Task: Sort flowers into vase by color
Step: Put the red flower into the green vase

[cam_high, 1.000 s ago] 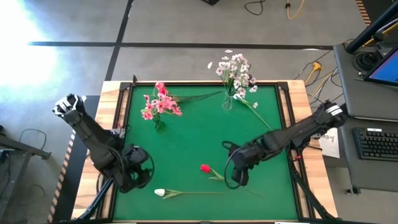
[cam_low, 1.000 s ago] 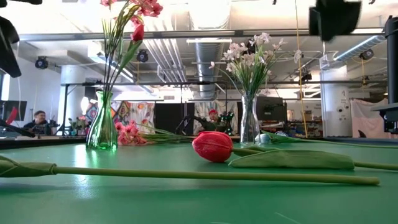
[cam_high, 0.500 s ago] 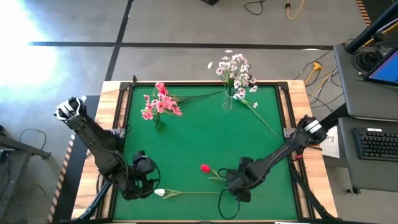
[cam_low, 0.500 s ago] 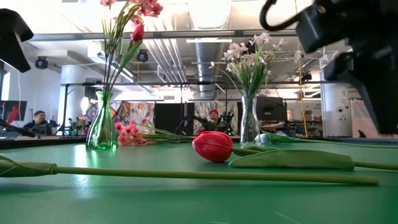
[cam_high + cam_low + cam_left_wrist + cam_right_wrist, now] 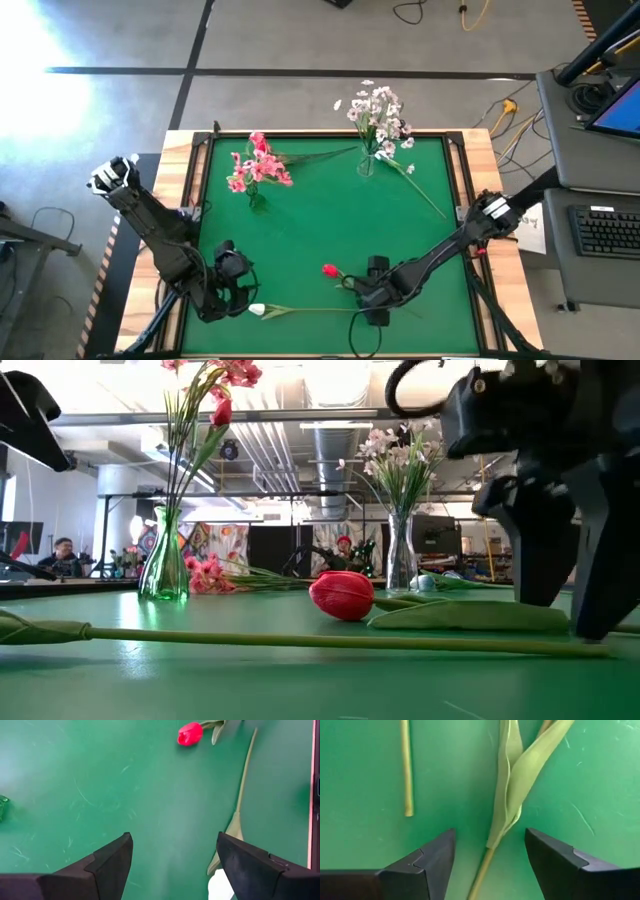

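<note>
Your right gripper (image 5: 489, 855), fingers spread and empty, straddles the red tulip's (image 5: 330, 270) stem (image 5: 481, 872) near the tabletop's front edge, the stem running lengthwise between them, while your left gripper (image 5: 172, 857), also spread, waits beside the white bud (image 5: 257, 310).

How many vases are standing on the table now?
2: a green vase with pink flowers at the far left, and a clear vase with white flowers at the far edge, right of centre.
</note>
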Controlling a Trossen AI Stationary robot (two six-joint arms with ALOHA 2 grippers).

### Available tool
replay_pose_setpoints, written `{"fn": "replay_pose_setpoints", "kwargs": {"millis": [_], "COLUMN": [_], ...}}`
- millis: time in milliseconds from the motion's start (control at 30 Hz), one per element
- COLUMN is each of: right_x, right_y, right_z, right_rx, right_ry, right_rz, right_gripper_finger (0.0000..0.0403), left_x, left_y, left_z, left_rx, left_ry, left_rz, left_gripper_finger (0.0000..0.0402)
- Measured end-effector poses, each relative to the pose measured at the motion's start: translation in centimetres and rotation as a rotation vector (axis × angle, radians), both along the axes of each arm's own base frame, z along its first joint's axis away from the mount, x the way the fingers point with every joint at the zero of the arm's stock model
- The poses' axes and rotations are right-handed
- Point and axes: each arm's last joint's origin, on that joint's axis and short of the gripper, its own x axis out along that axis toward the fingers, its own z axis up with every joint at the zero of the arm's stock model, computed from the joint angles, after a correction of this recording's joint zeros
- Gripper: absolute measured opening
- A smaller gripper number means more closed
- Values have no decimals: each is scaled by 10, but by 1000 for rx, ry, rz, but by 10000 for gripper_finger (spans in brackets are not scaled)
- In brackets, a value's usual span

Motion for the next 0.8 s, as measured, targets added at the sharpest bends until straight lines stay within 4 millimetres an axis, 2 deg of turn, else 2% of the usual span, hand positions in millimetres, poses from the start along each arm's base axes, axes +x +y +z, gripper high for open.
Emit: {"fn": "replay_pose_setpoints", "kwargs": {"millis": [100,200,500,633,800], "right_x": [-1,-3,-10,-10,-10], "right_y": [-2,-5,-14,-14,-15], "right_z": [-4,-9,-27,-25,-6], "right_rx": [19,31,59,59,0], "right_ry": [-38,-57,-92,-94,-111], "right_rz": [5,1,-28,-27,15], "right_gripper_finger": [210,175,21,15,13], "left_x": [0,0,1,1,1], "left_y": [0,1,2,2,2], "left_z": [0,0,1,1,1], "left_rx": [10,19,45,49,49], "left_ry": [-10,-21,-45,-45,-45], "left_rz": [4,10,23,19,19], "left_gripper_finger": [274,274,274,274,274]}}
